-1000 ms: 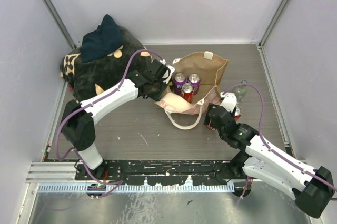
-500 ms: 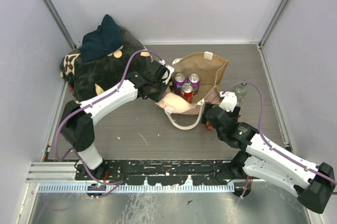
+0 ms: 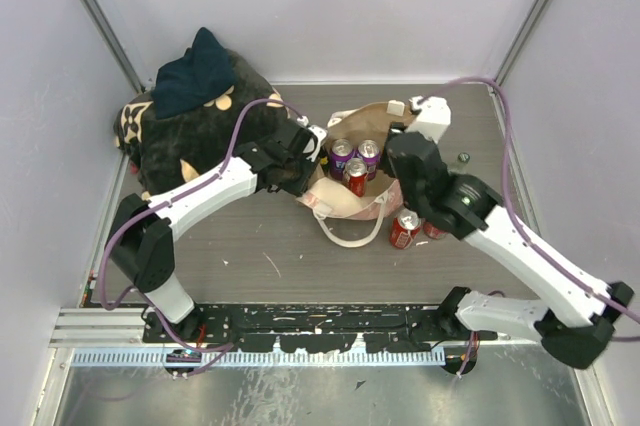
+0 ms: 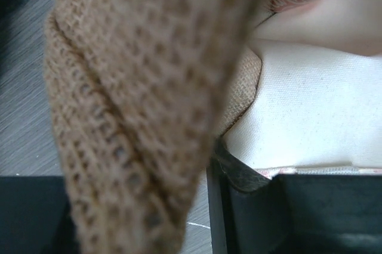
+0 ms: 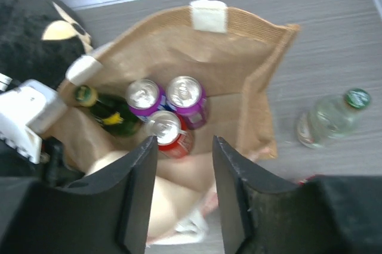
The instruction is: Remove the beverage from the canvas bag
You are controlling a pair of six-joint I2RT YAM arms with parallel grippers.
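1. Starting at the far left, a black plush bundle with tan flower marks (image 3: 185,141) sits on the grey wood-grain counter (image 3: 250,236). A dark blue cloth (image 3: 195,76) is heaped on top of it.
2. Just right of the bundle, the left pincer (image 3: 310,151) is at the left rim of the tan-brown woven canvas bag (image 3: 345,204). Its wrist view shows a fold of the brown weave filling the gap between its black fingers (image 4: 310,218), so it has closed on the bag's edge.
3. The bag stands open near the middle of the counter. One cream loop handle (image 3: 350,236) lies on the counter in front of its pinkish lower panel.
4. Inside the bag, a purple drink can (image 3: 342,153) and a second purple can (image 3: 369,152) stand side by side. A red soda can (image 3: 355,174) touches them on the near side, and a dark green glass bottle (image 5: 107,108) lies toward the bag's left wall.
5. The right pincer (image 5: 184,143) hangs above the bag's mouth, jaws partly open and gripping nothing. The red soda can shows between its fingers.
6. Right of the bag, a loose red can (image 3: 404,229) stands on the counter beside the front corner. Another red can (image 3: 433,230) is partly hidden by the right arm.
7. Farthest right, a clear plastic bottle with a green cap (image 5: 328,117) stands upright, apart from the bag.
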